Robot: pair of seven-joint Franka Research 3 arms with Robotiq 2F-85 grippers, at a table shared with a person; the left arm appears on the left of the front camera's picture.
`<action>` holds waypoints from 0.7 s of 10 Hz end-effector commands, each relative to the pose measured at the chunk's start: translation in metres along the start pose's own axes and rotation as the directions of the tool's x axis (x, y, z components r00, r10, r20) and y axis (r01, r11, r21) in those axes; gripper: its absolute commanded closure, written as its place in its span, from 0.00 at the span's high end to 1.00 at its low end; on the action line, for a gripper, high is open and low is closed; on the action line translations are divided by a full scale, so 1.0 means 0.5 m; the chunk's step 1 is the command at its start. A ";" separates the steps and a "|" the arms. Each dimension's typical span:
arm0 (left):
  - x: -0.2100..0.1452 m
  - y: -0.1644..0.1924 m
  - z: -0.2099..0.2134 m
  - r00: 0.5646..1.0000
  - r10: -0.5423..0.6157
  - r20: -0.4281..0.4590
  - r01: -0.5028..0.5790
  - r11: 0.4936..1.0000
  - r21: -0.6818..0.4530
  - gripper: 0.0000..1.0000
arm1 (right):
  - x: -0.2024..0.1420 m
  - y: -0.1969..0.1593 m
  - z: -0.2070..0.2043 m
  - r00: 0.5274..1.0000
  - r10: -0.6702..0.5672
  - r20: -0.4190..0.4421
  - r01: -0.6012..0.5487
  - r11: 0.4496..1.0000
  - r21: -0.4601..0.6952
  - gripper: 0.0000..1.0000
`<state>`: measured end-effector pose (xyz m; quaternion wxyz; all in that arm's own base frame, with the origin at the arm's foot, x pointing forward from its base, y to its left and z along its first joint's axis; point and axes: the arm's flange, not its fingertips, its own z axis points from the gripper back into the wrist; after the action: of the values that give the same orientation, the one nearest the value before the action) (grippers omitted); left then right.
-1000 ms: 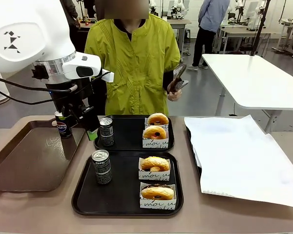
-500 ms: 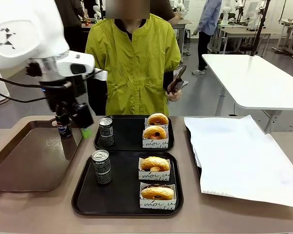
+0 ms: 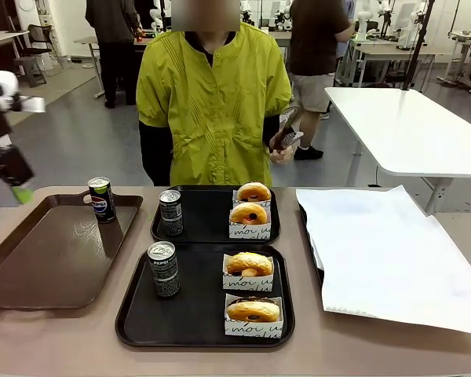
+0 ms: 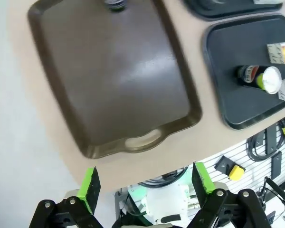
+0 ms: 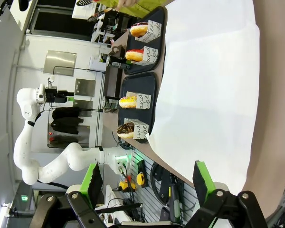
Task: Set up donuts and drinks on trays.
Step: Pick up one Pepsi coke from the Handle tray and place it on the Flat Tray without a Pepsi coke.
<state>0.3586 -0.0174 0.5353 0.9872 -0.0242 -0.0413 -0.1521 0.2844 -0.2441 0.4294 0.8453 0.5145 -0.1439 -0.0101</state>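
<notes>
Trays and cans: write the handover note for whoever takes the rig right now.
Left gripper: open, empty, off the table's left end, above the brown tray's near rim.
Right gripper: open, empty, beside the white paper sheet.
Far black tray: one can, two boxed donuts.
Near black tray: one can, two boxed donuts.
Pepsi can stands on the brown tray's far corner.
Done: both trays look set.
Left: the Pepsi can, if needed.

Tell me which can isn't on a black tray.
The Pepsi-logo can, standing at the brown tray's far edge; the other two cans stand on black trays.
</notes>
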 end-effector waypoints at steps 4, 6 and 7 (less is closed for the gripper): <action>-0.014 0.030 0.009 1.000 0.031 0.003 -0.031 0.999 0.006 1.00 | 0.000 0.002 -0.004 1.000 0.006 0.014 -0.006 1.000 0.018 1.00; -0.014 0.030 0.009 1.000 0.031 0.003 -0.031 0.999 0.006 1.00 | 0.000 0.002 -0.004 1.000 0.006 0.014 -0.006 1.000 0.018 1.00; -0.014 0.030 0.009 1.000 0.031 0.003 -0.031 0.999 0.006 1.00 | 0.000 0.002 -0.004 1.000 0.006 0.014 -0.006 1.000 0.018 1.00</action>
<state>0.3542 0.0002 0.5387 0.9899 -0.0210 -0.0405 -0.1340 0.2844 -0.2441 0.4295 0.8453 0.5144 -0.1439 -0.0101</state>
